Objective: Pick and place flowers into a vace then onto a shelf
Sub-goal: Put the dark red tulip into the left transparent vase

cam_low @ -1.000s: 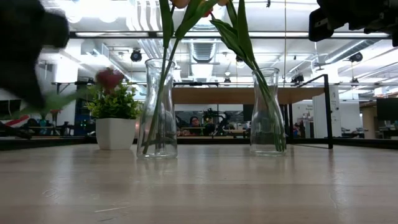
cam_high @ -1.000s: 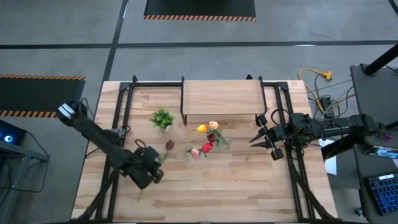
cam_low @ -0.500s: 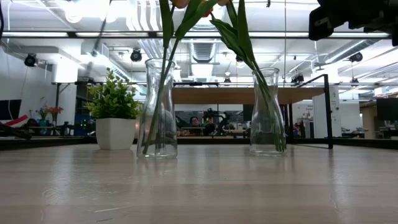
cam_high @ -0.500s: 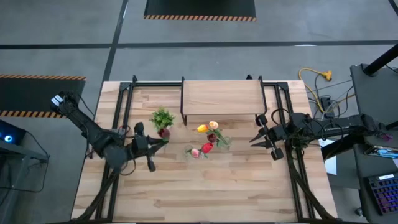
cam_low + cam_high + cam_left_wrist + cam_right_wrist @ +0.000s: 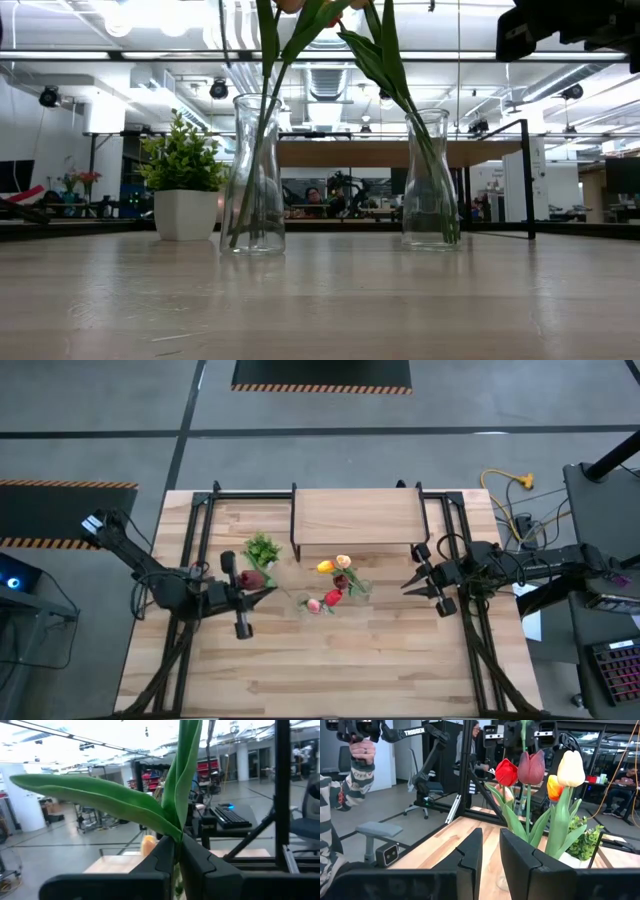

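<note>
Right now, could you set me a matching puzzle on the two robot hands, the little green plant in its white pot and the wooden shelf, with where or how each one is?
Things:
1. left end effector
2. right end effector
3. small bushy green plant in a white pot
4. low light-wood shelf on black metal legs

Places or states:
A. at the table's far edge, behind the clear glass vases
B. open and empty, right of the vases
C. shut on the green stem of a dark maroon tulip
D. on the tabletop by the shelf's left end

Pairs: 1-C, 2-B, 3-D, 4-A
</note>
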`<control>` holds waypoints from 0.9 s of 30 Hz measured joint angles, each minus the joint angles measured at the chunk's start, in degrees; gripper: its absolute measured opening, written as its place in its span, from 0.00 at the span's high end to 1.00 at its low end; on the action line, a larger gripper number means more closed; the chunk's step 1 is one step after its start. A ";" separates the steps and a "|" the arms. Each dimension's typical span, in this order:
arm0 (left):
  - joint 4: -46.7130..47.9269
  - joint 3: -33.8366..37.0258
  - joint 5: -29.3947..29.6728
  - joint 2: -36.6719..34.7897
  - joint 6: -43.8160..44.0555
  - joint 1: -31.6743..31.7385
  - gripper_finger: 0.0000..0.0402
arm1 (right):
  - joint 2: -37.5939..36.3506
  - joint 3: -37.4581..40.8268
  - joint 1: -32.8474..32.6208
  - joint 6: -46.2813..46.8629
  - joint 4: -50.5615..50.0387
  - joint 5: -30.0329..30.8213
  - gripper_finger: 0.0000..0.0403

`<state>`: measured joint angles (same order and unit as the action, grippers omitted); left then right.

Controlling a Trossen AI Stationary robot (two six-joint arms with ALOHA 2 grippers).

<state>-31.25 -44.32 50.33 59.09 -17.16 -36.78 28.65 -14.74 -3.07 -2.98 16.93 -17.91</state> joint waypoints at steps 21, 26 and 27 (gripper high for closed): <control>-6.02 3.16 -2.51 10.28 4.25 3.88 1.00 | 0.02 0.00 0.00 1.55 -0.01 0.00 0.87; -6.25 7.22 -2.49 10.28 9.74 6.02 1.00 | 0.02 0.00 -0.02 1.53 -0.02 0.00 0.87; -6.27 7.95 -2.49 10.28 10.48 6.42 1.00 | 0.02 0.00 0.00 1.53 0.00 0.00 0.87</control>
<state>-37.51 -36.37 47.84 69.36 -6.68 -30.35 28.67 -14.74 -3.07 -1.45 16.93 -17.91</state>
